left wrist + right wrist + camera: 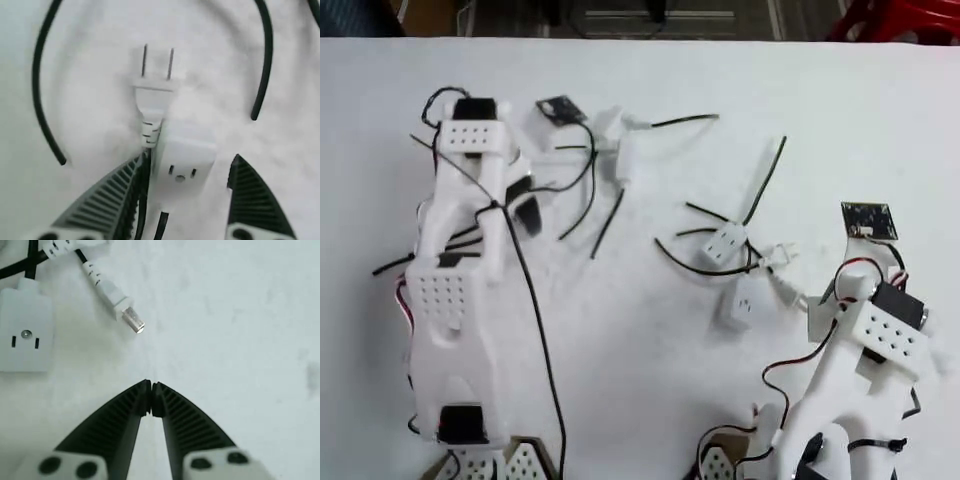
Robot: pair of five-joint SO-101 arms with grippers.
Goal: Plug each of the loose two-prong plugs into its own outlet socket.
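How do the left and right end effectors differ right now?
Left end effector is open; right end effector is shut. Left end effector straddles a white outlet socket; right end effector grips nothing, over bare table. Shared: black ribbed fingers, both low over the table.

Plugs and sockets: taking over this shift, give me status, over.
Left gripper open astride a socket; right gripper shut, empty. Plug by that socket lies unplugged, prongs pointing away. Black wire crowds one finger.
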